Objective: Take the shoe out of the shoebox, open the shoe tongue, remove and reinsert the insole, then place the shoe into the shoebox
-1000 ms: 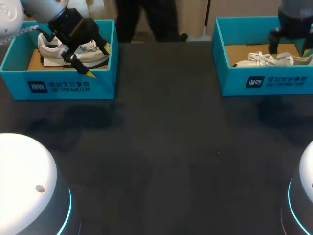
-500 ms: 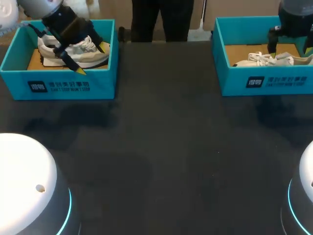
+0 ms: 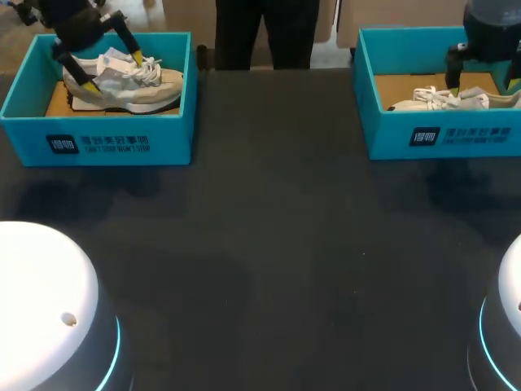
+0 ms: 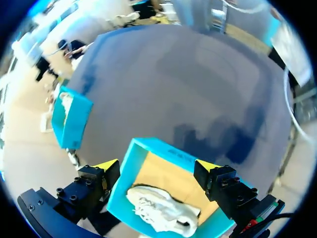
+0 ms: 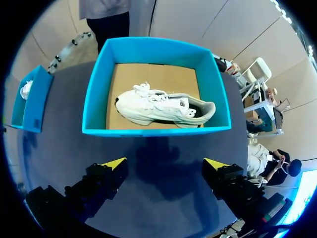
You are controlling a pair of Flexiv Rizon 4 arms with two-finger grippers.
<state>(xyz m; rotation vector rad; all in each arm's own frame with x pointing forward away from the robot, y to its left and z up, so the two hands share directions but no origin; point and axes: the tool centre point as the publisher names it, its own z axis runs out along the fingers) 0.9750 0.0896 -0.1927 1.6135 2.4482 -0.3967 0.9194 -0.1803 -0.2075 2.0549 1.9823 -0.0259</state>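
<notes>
a: start at the far left. where's the left arm [image 3: 77, 20]?
b: over the left shoebox [image 3: 98, 140], which stands at the far left of the dark worktop [image 3: 277, 244]. its jaws are spread wide and hold nothing. in the left wrist view the yellow tips [image 4: 106, 164] stand far apart, with the box's inside showing between them.
a: and the shoe there?
b: the left shoe [image 3: 130, 85], white and beige, sits inside that box on its cardboard floor, under the jaws. i cannot tell whether a tip brushes the laces.
a: the middle?
b: worktop only, with the two boxes well apart.
a: the right side?
b: the right shoebox [image 3: 440, 134] stands at the far right, and the right shoe [image 5: 163, 106], white, lies inside it. the right arm [image 3: 488, 32] hangs above the box. its jaws are also wide apart and empty, and the shoe lies ahead of them, not touching.
</notes>
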